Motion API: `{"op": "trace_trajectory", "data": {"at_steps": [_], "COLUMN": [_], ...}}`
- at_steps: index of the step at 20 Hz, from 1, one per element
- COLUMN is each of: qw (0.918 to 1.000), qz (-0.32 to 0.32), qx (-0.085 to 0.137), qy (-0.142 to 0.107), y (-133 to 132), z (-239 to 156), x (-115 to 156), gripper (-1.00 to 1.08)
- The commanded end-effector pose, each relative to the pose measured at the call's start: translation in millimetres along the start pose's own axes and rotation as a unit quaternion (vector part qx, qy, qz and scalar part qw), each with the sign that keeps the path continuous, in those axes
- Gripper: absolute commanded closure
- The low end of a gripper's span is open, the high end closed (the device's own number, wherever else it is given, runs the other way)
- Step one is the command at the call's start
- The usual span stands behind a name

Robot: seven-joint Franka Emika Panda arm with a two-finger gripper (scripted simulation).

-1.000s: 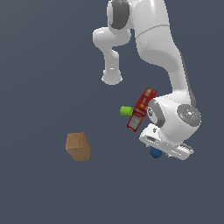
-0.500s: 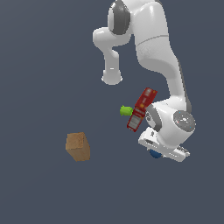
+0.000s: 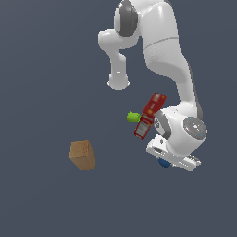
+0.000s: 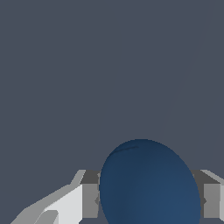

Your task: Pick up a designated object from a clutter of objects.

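Dropped a bit since a sec ago, the white arm's wrist has sunk lower over the small dark blue smooth ball (image 3: 163,162) w/ barely any sideways shift, and nothing else in the clutter has budged afaict.

From where I'm standing the ball pokes out from under the wrist housing at about 7 o'clock of it, mostly hidden in the exterior view. The wrist view tells more: ball (image 4: 149,183) fills the gap of the gripper (image 4: 148,200), with a grey finger pad (image 4: 90,200) just beside it on one side and another on the far side. Jaws look spread about as wide as the ball itself. Whether the pads are actually touching or squeezing yet, can't tell, the ball covers the contact spots. Imo it's straddling the ball dead centre so a round slippery thing can't squirt out when it closes.

Rest of the pile: long flat red box w/ printed labels (image 3: 149,115) lies tilted, at roughly 11 o'clock from the ball, partly tucked behind the wrist. Small lime-green piece (image 3: 133,117) sits just beside the box at its 9 o'clock. Tan-brown cube (image 3: 83,155) is well apart at 9 o'clock of the ball, so no crowding there. The red box is the close neighbour, prob why the approach comes straight from above.
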State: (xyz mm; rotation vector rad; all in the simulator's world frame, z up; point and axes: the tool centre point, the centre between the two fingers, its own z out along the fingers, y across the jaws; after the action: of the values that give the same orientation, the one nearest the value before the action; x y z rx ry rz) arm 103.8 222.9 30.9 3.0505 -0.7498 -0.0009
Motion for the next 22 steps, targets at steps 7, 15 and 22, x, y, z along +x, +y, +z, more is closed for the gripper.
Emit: {"op": "trace_trajectory", "data": {"at_steps": [7, 15, 22], "qw": [1.0000, 1.0000, 1.0000], "qz": [0.000, 0.000, 0.000], "qx": [0.000, 0.000, 0.000], "qy": [0.000, 0.000, 0.000], "y": [5, 25, 55], "z": [-10, -48, -106], "x": [-1, -3, -7], "gripper": [1.08, 1.08, 1.08]}}
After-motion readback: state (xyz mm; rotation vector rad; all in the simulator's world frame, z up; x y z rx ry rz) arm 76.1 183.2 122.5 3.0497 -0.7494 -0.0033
